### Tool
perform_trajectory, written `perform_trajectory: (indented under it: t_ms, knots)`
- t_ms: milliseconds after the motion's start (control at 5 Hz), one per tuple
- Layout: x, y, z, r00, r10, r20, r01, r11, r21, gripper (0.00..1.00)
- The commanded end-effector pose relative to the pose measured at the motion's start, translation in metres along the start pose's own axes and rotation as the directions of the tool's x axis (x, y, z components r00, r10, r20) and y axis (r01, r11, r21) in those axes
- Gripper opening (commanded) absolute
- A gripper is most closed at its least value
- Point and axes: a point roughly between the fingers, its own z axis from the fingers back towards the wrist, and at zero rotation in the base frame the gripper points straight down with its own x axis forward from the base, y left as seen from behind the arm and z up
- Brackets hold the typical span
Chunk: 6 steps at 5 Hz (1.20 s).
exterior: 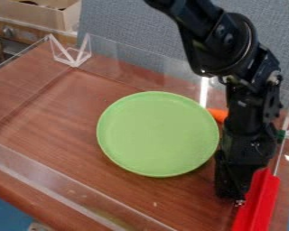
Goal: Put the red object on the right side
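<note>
1. Arm (226,54) was black and bulky, coming in from the top and reaching down to the lower right corner of the table (51,108).
2. Gripper (233,188) pointed straight down, tip low over the wood, right at the left edge of the red block (260,206).
3. Jaws read as closed. The fingers were dark and merged together in the view, so no gap showed between them.
4. Can't tell whether the jaws actually pinched the block or just sat against it; the contact spot was hidden by the gripper body.
5. Red block: bright red, long, ridged, rectangular. It ran from just right of the gripper tip down toward the bottom edge of the view, tilted slightly, with its lower end cut off by the frame.
6. Its top surface was blurred; a faint lengthwise line was visible, no finer detail.
7. Green plate (153,133) lay left of the gripper, round, flat and empty, with its right rim just beside the arm's lower link.
8. A sliver of orange, the carrot (216,115), showed behind the gripper, up and slightly left of it, mostly hidden by the arm.
9. Clear acrylic walls (32,167) fenced the table on all sides.
</note>
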Motion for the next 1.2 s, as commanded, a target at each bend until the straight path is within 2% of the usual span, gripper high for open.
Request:
perform_trajectory:
  t_ms: [0,400,800,1000]
  knots:
    - [-0.001,-0.007,0.000,1.000,-0.009,-0.011,0.009,1.000,-0.019,0.00]
    - [-0.006,-0.004,0.007,1.000,0.011,-0.003,-0.011,1.000,-0.019,0.00]
    - [-0.005,-0.023,0.050,1.000,0.009,-0.004,-0.009,1.000,-0.021,0.00]
    - [-0.003,-0.024,0.058,1.000,-0.015,-0.003,0.015,1.000,-0.019,0.00]
